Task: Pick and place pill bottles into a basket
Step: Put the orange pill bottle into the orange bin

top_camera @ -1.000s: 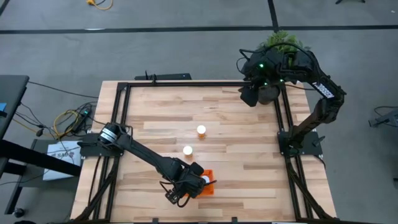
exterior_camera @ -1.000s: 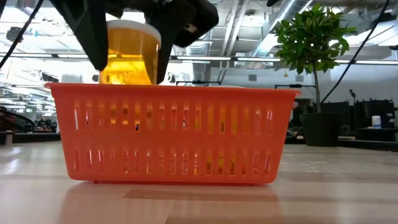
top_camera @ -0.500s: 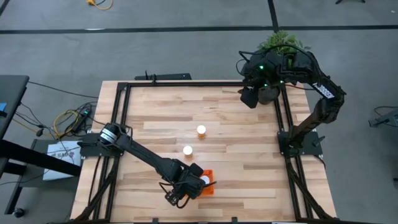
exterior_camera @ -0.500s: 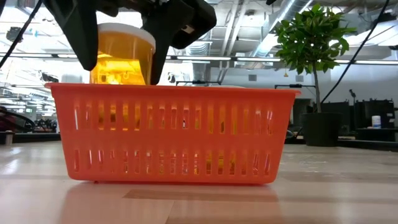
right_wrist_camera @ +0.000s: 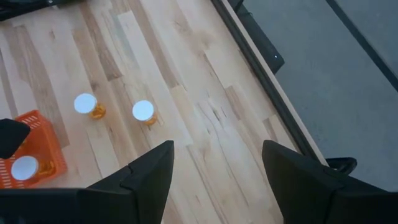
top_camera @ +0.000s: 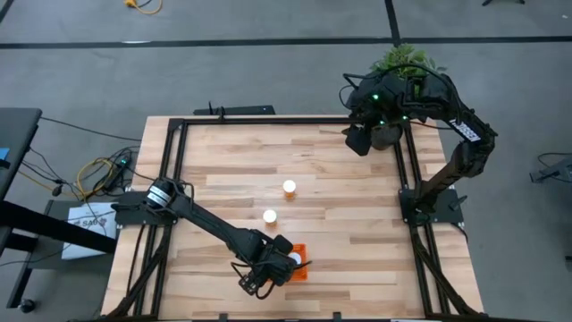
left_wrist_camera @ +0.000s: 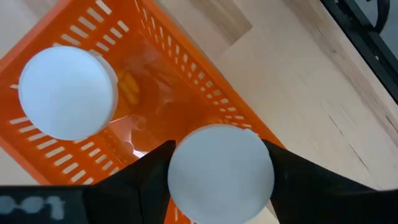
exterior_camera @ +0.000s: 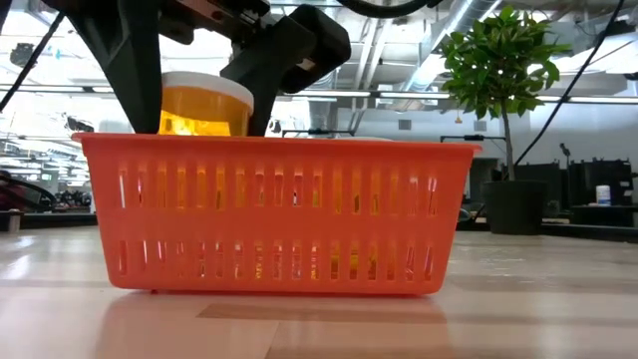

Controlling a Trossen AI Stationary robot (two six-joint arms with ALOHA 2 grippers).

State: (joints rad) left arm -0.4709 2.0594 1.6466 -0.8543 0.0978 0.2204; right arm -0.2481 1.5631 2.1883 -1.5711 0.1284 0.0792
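Left gripper (left_wrist_camera: 217, 186) is hanging over the basket (exterior_camera: 274, 214) at the table's near edge — fingers flanking, barely apart from, a white-capped bottle (left_wrist_camera: 221, 171).

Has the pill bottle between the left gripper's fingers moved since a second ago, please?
Yes. In the low view the pill bottle sits lower against the basket rim, less of it showing above.

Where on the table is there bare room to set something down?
Bare wood runs along the far edge and near the right arm's base. The centre holds two white-capped orange pill bottles; the near edge is crowded by the orange mesh basket and left gripper.
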